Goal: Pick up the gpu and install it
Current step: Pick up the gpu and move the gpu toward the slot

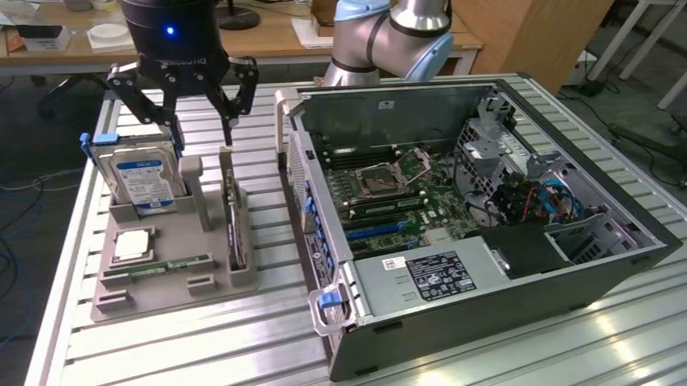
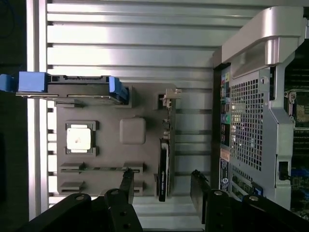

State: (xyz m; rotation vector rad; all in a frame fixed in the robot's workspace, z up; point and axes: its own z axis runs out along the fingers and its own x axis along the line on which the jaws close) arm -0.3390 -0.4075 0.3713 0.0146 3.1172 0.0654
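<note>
Gpu (image 1: 231, 211) (image 2: 163, 166), a thin black rectangular card with a silver metal end bracket, stands on edge in a slot of the grey plastic holder tray (image 1: 161, 291), beside the open black computer case (image 1: 483, 322). The black gripper (image 1: 202, 137) (image 2: 162, 181) hangs above it, fingers spread wide, holding nothing.

One gpu (image 1: 233, 217); one hard drive (image 1: 141, 177); one case (image 1: 483, 322).

Slatted metal table (image 1: 161, 346), grey parts holder (image 1: 193, 233), open computer case (image 1: 451, 338) (just beside it)
</note>
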